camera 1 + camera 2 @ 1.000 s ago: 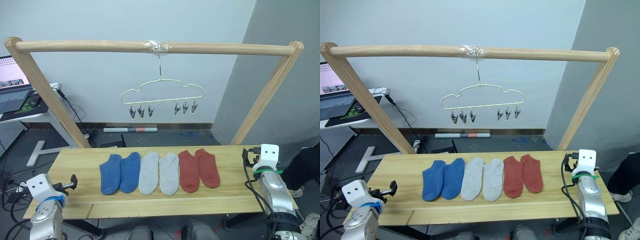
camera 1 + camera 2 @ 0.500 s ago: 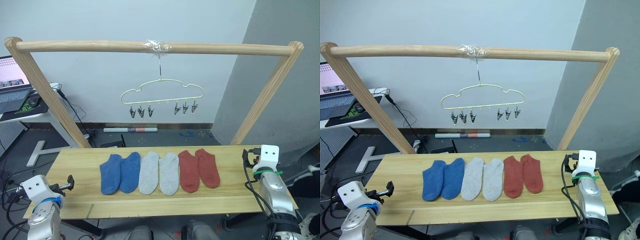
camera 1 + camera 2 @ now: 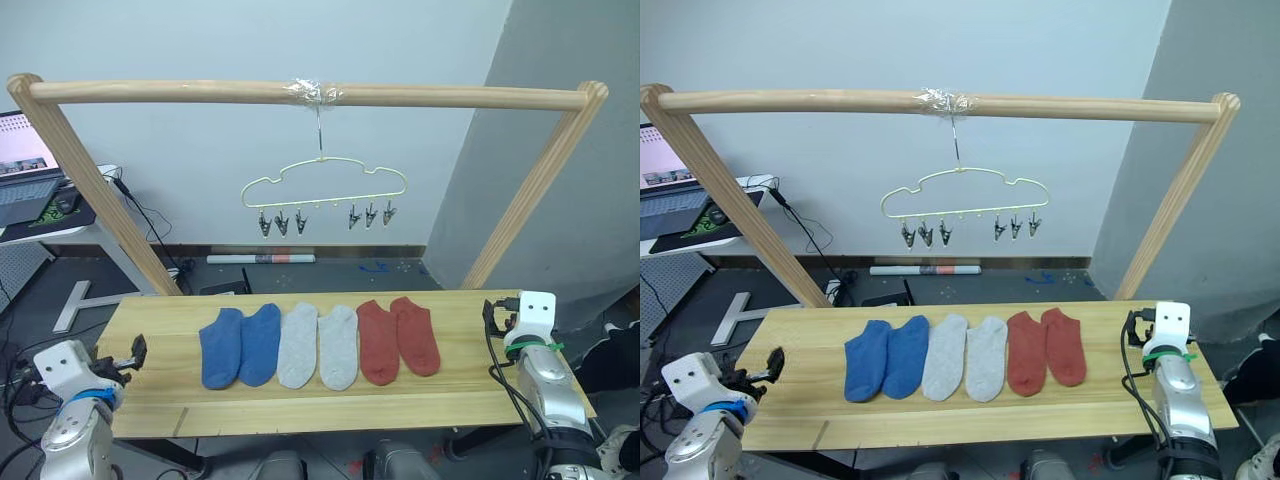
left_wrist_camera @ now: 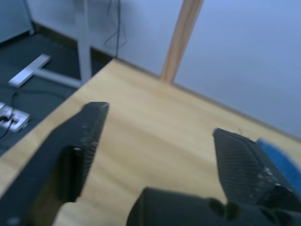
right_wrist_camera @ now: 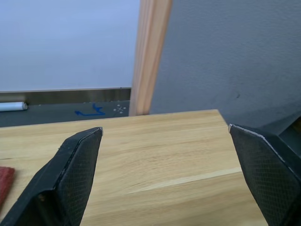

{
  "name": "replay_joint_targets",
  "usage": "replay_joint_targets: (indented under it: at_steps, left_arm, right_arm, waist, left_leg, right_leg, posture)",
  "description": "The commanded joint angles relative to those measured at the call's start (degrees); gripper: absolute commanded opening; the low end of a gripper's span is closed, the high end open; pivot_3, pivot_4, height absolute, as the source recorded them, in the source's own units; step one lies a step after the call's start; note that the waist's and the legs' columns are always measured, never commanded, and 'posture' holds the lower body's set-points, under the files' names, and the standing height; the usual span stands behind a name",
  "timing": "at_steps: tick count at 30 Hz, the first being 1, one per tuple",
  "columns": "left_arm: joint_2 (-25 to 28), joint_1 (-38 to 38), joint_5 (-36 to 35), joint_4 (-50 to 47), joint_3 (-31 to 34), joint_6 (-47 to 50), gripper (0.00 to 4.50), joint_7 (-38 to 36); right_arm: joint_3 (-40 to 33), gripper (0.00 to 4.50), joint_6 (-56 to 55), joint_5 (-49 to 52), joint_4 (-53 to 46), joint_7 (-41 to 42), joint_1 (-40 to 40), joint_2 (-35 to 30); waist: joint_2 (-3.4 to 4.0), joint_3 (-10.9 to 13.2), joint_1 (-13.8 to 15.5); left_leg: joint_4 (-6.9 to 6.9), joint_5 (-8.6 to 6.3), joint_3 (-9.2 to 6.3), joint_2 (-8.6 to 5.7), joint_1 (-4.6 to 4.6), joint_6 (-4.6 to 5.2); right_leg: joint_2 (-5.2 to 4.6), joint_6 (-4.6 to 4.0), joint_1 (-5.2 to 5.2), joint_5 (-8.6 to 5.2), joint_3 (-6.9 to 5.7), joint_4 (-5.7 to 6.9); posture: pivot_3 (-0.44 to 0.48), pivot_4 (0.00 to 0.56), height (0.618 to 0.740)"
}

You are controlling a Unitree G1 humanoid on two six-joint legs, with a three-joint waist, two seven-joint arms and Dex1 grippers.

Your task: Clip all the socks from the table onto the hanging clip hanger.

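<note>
Where wrist blurs, blue sock [image 4: 282, 157] cut off.

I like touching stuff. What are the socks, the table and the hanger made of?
The socks look like soft, matte knitted cloth. The table looks like pale wood: you can see grain lines. The hanger seems to be thin coated wire, pale yellow, with small dark clips, likely metal.
</note>
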Motion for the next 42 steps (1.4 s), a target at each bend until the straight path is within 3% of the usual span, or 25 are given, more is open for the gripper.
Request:
replay_joint_targets:
  at_steps: [1,2,14,21,25,31,42]
  left_arm:
    - [1.08,-0.08,-1.04,-4.23,0.89,1.32,2.96,-0.75]
    - [0.79,-0.16,-1.39,-5.17,0.66,1.97,2.68,-0.82]
    - [-1.14,-0.52,-0.63,-16.21,-3.96,5.63,2.68,-1.87]
    - [-2.92,-7.09,0.96,-23.70,-12.00,9.62,2.68,-1.55]
    - [-4.31,-12.08,2.01,-23.93,-15.15,11.13,2.68,-0.40]
    - [-6.08,-18.07,3.74,-22.55,-18.81,11.99,2.68,-0.14]
    - [-10.19,-25.35,7.81,-15.83,-22.57,9.40,2.68,1.88]
  right_arm:
    - [0.02,4.50,-0.81,-0.30,-2.58,0.53,-0.34,-0.62]
    - [0.17,4.50,-0.78,-0.35,-2.71,0.60,-0.34,-0.56]
    - [4.79,4.50,-0.96,-0.29,-8.88,7.20,0.06,-1.21]
    - [12.76,4.50,4.52,3.55,-21.02,20.46,-3.38,-3.41]
    - [16.72,4.50,8.91,9.38,-28.78,29.27,-3.99,-3.86]
    - [20.61,4.50,14.62,13.63,-34.39,34.51,-8.52,-3.48]
    - [23.29,4.50,21.29,17.48,-36.63,36.53,-17.71,-0.91]
  waist:
    - [0.13,0.09,0.00]
    - [0.16,0.12,-0.01]
    - [0.16,0.42,0.02]
    - [0.28,0.95,0.00]
    - [0.23,1.14,-0.07]
    - [0.13,2.41,-0.26]
    - [-0.04,3.19,-0.45]
  left_leg:
    - [0.00,0.00,0.01,-0.01,0.01,0.00]
    - [0.00,0.00,0.01,-0.02,0.00,0.00]
    - [0.00,0.00,-0.01,-0.03,-0.01,0.00]
    - [0.08,0.01,-0.01,-0.10,-0.03,0.00]
    - [0.06,0.00,-0.06,-0.12,-0.05,0.00]
    - [0.04,-0.02,-0.10,-0.05,-0.13,0.00]
    - [0.10,-0.03,-0.26,-0.04,-0.55,-0.01]
  right_leg:
    - [0.00,0.00,0.00,0.00,0.01,0.00]
    - [0.00,0.00,0.00,0.00,0.02,0.00]
    - [0.01,0.01,0.00,0.00,0.00,-0.01]
    - [0.10,0.02,0.00,0.01,0.00,-0.01]
    - [0.35,0.06,0.01,0.03,-0.01,-0.03]
    - [0.45,0.05,-0.05,0.02,-0.01,-0.09]
    - [0.44,0.09,-0.29,0.03,-0.11,-0.15]
  posture:
    - [0.084,0.090,0.740]
    - [0.091,0.090,0.740]
    - [0.094,0.087,0.740]
    - [0.055,0.099,0.740]
    - [0.035,0.113,0.740]
    - [0.015,0.133,0.740]
    - [0.008,0.146,0.740]
